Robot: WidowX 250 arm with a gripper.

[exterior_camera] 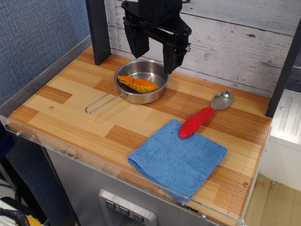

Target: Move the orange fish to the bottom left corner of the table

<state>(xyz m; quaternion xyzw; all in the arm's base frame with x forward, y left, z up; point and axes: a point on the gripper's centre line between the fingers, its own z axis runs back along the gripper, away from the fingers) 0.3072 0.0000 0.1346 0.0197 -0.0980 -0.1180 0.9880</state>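
The fish point(138, 84) lies in the pan point(157, 92) at the far side of the bench point(84, 117), so it must be lifted out. The hand point(155, 52) hovers above the pan, spread wide and empty, seemingly to straddle it.

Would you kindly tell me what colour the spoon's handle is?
Red and ribbed; the spoon's handle shows clearly in the observation image, its only view.

orange fish point(138, 84) laid inside steel pan point(149, 94) | gripper point(155, 51) held open above pan, empty | red-handled spoon point(205, 114) rested partly on blue cloth point(177, 158) | table point(80, 117) edged in acrylic
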